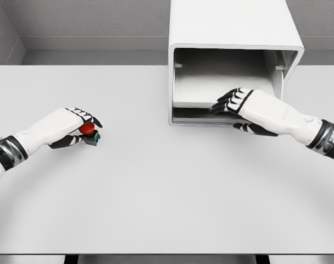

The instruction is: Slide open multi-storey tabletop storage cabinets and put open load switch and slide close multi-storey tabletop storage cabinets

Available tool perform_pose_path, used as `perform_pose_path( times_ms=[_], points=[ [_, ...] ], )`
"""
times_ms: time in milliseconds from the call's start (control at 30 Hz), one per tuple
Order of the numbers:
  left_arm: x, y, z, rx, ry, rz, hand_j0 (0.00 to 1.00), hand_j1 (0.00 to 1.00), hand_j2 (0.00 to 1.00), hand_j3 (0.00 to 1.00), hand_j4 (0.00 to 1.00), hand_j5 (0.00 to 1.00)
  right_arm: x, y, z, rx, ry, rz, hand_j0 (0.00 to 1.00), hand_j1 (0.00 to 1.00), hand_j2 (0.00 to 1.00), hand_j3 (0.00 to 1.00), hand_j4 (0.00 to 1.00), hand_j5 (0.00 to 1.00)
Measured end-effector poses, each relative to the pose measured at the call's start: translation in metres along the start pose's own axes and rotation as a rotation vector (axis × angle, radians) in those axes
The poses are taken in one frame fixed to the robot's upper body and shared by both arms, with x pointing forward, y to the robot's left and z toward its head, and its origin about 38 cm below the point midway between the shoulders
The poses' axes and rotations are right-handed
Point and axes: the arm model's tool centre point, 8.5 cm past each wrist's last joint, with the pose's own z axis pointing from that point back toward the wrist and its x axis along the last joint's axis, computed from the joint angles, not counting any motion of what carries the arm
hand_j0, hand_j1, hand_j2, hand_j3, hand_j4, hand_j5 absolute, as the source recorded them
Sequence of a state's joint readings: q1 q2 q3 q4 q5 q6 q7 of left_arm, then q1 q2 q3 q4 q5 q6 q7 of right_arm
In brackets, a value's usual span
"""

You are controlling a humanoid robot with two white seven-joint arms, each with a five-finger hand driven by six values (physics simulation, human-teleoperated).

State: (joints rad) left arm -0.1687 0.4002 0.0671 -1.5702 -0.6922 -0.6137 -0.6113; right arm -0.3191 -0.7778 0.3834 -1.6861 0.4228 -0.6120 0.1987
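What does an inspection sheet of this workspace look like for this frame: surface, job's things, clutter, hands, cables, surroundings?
Surface: plain white table.
Job's things: white storage cabinet at the far right, front open, its drawer inside; load switch with red knob at the left.
Clutter: nothing seen.
Hands: left hand shut on the load switch; right hand fingers on the drawer's front edge, grip unclear.
Cables: nothing seen.
Surroundings: grey walls behind.

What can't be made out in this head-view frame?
- Load switch: mostly covered by the left hand; only red knob and dark base show.
- Right hand fingertips: hidden at the drawer edge; grip unclear.
- Cabinet: top cut off by the frame; interior shadowed.
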Motion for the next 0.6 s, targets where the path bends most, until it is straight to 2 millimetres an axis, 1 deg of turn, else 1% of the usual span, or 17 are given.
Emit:
perform_pose_path(
  times_ms=[33, 67, 133, 200, 333, 367, 467, 533, 567, 600],
  points=[
    [0.000, 0.001, 0.000, 0.001, 0.000, -0.001, 0.64, 0.64, 0.64, 0.64, 0.64, 0.64, 0.002, 0.006, 0.004, 0.007, 0.003, -0.011, 0.77, 0.77, 0.77, 0.77, 0.77, 0.77],
    [0.000, 0.001, 0.000, 0.001, 0.000, -0.001, 0.64, 0.64, 0.64, 0.64, 0.64, 0.64, 0.003, 0.007, 0.006, 0.007, 0.008, -0.014, 0.77, 0.77, 0.77, 0.77, 0.77, 0.77],
    [0.000, 0.001, 0.000, 0.002, 0.000, -0.001, 0.64, 0.64, 0.64, 0.64, 0.64, 0.64, 0.004, 0.003, 0.008, -0.001, 0.006, -0.007, 0.77, 0.77, 0.77, 0.77, 0.77, 0.77],
    [-0.001, 0.001, 0.000, 0.002, 0.001, -0.001, 0.64, 0.64, 0.64, 0.64, 0.64, 0.64, 0.007, 0.005, 0.010, 0.002, 0.005, -0.010, 0.77, 0.77, 0.77, 0.77, 0.77, 0.77],
    [0.000, 0.000, 0.000, -0.001, 0.000, 0.002, 0.63, 0.63, 0.63, 0.63, 0.63, 0.63, 0.011, 0.003, 0.017, 0.006, 0.003, -0.003, 0.77, 0.77, 0.77, 0.77, 0.77, 0.77],
    [0.000, -0.001, 0.000, -0.001, 0.000, 0.003, 0.61, 0.61, 0.61, 0.61, 0.61, 0.61, 0.011, 0.002, 0.019, 0.005, 0.007, -0.003, 0.77, 0.77, 0.77, 0.77, 0.77, 0.77],
    [0.000, -0.002, 0.000, -0.002, 0.000, 0.005, 0.60, 0.60, 0.60, 0.60, 0.60, 0.60, 0.007, -0.012, 0.023, -0.024, 0.018, 0.019, 0.77, 0.77, 0.77, 0.77, 0.77, 0.77],
    [0.000, -0.002, 0.000, -0.001, 0.000, 0.004, 0.58, 0.58, 0.58, 0.58, 0.58, 0.58, 0.005, -0.020, 0.023, -0.041, 0.023, 0.032, 0.77, 0.77, 0.77, 0.77, 0.77, 0.77],
    [0.000, -0.001, 0.000, -0.001, -0.001, 0.004, 0.57, 0.57, 0.57, 0.57, 0.57, 0.57, 0.005, -0.021, 0.023, -0.043, 0.025, 0.033, 0.77, 0.77, 0.77, 0.77, 0.77, 0.77],
    [0.000, -0.001, 0.000, -0.001, -0.001, 0.004, 0.54, 0.54, 0.54, 0.54, 0.54, 0.54, 0.004, -0.022, 0.023, -0.046, 0.026, 0.034, 0.77, 0.77, 0.77, 0.77, 0.77, 0.77]
  ],
)
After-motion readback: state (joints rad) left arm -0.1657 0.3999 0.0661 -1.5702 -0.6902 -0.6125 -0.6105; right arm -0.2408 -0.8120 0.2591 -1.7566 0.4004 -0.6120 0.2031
